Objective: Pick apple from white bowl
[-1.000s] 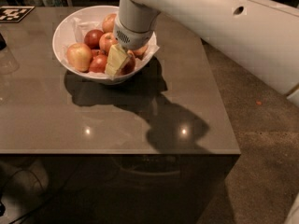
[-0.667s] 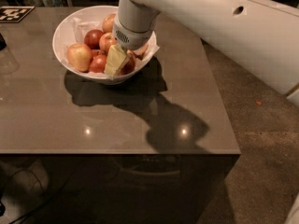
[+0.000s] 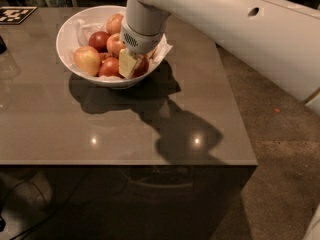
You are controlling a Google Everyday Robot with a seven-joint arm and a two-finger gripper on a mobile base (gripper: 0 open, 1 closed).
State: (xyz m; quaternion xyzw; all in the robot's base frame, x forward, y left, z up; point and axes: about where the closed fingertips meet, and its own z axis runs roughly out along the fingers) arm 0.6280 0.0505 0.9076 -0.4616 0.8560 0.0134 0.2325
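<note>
Dim room, with a dark grey desk [image 3: 50,124] viewed from above its near edge. Toward the far left corner the white bowl [image 3: 62,46] is set, lined with crumpled paper and filled with apples. The white arm [image 3: 225,29] is lowered from the far right edge, and the hand [image 3: 130,65] is sunk among the fruit at the bowl's right side. The apple [image 3: 115,44], red with a yellow blush, lies just beside the hand, on its far left side, toward the bowl's middle. The hand is closing, but whether it is holding anything cannot be told.
</note>
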